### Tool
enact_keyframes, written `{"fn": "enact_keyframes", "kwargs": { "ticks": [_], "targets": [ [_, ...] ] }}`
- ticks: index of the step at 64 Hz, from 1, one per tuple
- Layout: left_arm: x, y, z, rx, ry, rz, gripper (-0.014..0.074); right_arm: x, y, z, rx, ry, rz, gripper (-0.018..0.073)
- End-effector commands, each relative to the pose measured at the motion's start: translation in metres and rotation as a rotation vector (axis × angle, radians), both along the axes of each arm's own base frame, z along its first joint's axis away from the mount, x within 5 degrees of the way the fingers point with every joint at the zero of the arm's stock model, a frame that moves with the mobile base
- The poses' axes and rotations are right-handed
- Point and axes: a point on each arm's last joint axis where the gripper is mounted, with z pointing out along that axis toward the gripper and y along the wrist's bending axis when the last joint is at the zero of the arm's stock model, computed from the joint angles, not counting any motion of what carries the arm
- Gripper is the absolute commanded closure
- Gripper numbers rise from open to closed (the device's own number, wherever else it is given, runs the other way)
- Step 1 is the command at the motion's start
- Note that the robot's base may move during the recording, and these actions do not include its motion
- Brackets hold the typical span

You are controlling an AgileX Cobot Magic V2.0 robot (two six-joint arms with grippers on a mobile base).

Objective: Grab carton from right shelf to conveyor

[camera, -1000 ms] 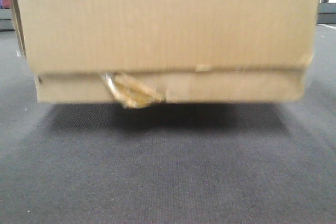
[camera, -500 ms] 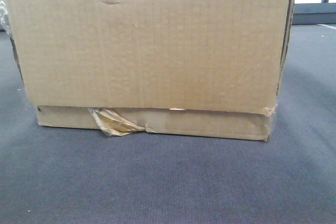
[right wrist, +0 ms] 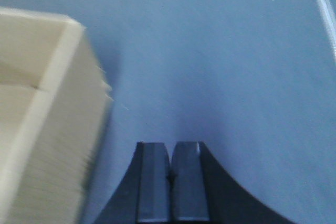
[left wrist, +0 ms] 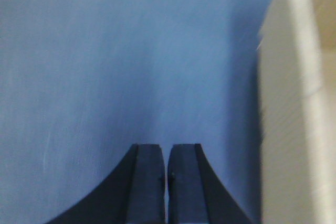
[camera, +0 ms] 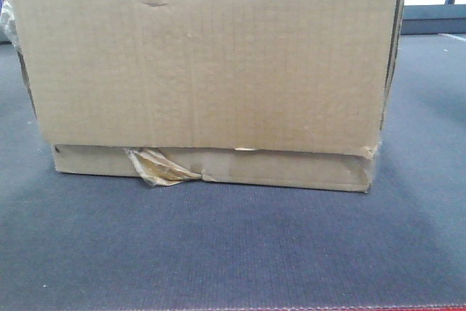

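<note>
**A:** Front-facing view first: what do you have in front of you?

**B:** You have the carton [camera: 207,60] sitting flat on the conveyor [camera: 233,245], filling most of the picture. Its broad brown face is towards you, dented near the top edge, and the narrower base strip [camera: 284,169] rests on the ribbed belt. A crumpled bit of yellowish tape [camera: 156,167] hangs off that strip towards its left end. A thin red line of the frame [camera: 349,308] shows along the belt's near edge.

**A:** And your left arm?

**B:** From the left wrist view, your left gripper [left wrist: 166,182] hangs over bare belt [left wrist: 105,66] with its two dark fingers [left wrist: 147,187] drawn together, only a sliver between them, nothing held. The carton's side [left wrist: 286,129] stands just beside it, towards the right of that view, and the two are apart.

**A:** The right one?

**B:** Much the same. Your right gripper [right wrist: 170,182] has its fingers [right wrist: 188,187] pressed together and empty, above the belt [right wrist: 220,66]. The carton's corner [right wrist: 47,119] sits near it at the left of that view, blurred, and not touching the fingers.

**A:** So where is the box relative to your hands?

**B:** Between them, on the belt, with each closed gripper off to its own side. The shelf does not show in any view.
</note>
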Motion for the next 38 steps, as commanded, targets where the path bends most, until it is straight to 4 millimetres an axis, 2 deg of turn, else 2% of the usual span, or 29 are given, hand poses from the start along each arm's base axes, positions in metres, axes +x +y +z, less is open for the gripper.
{"fn": "enact_keyframes", "kwargs": {
  "ticks": [1,10,13,22,29,38],
  "targets": [
    [-0.009,0.010,-0.013,-0.048,-0.007,-0.012,0.0576,-0.005,-0.008,-0.023,-0.013,0.018,-0.021,0.0637],
    [-0.028,0.020,-0.044,-0.049,-0.022,0.014,0.0576,-0.019,-0.010,-0.067,-0.017,0.054,-0.026,0.0637],
    [-0.037,0.021,-0.056,-0.046,-0.039,0.012,0.0576,-0.027,-0.010,-0.089,-0.018,0.066,-0.028,0.0637],
    [-0.067,0.018,-0.087,-0.044,-0.124,-0.009,0.0576,-0.057,-0.012,-0.127,-0.014,0.017,-0.032,0.0637],
    [-0.096,0.016,-0.108,-0.042,-0.205,-0.023,0.0576,-0.084,-0.014,-0.145,-0.018,-0.063,-0.032,0.0637],
    [-0.133,0.014,-0.125,-0.039,-0.339,-0.040,0.0576,-0.122,-0.017,-0.151,-0.026,-0.220,-0.029,0.0637]
  ]
}}
